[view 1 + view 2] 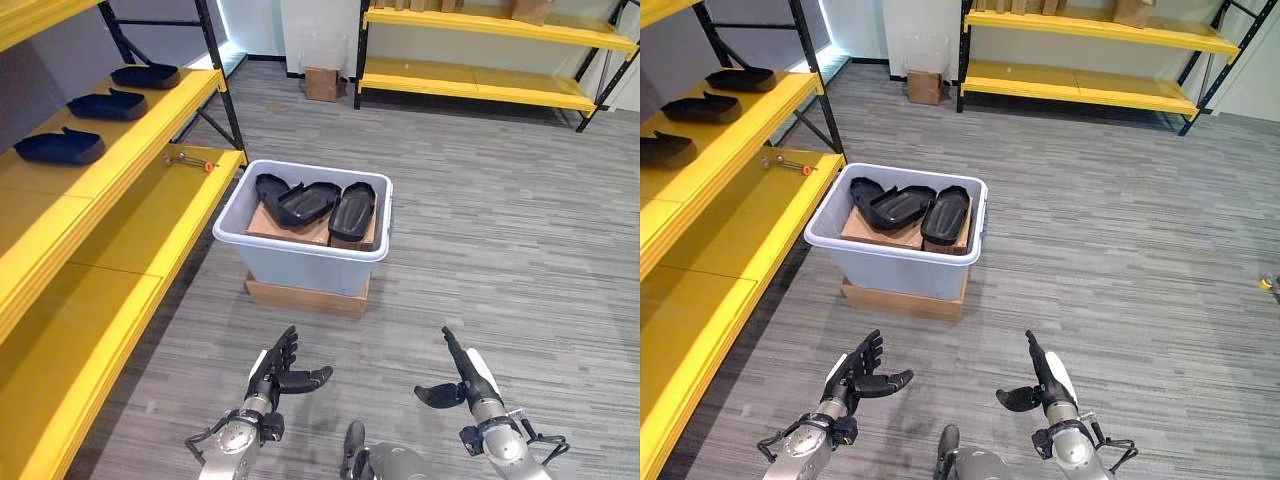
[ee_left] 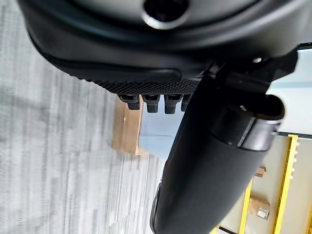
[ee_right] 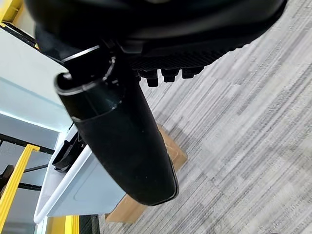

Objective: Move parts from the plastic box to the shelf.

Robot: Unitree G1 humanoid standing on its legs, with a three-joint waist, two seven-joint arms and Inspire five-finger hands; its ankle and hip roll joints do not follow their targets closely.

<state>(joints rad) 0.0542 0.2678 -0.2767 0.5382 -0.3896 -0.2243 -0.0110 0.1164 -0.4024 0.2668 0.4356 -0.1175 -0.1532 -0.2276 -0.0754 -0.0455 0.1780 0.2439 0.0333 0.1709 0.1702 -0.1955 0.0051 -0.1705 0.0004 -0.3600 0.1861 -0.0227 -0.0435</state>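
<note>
- The grey plastic box (image 1: 300,258) stands on a flat cardboard carton (image 1: 305,297) on the grey carpet (image 1: 480,250), at about 12 o'clock from the two hands.
- Inside it, three black moulded parts (image 1: 352,210) lie side by side on a brown cardboard layer (image 1: 270,225).
- Three more black parts (image 1: 60,147) sit in a row on the yellow shelf (image 1: 150,120) at 10 o'clock.
- A small metal tool with an orange tip (image 1: 190,160) lies on the lower shelf level, near the box's far-left corner.
- The left hand (image 1: 280,372) hovers over the carpet at 7 o'clock, fingers spread wide, holding nothing.
- The right hand (image 1: 462,380) hovers at 5 o'clock, fingers straight, thumb out, empty.
- A second yellow rack (image 1: 480,80) stands at 1 o'clock, a small cardboard box (image 1: 322,84) beside it.
</note>
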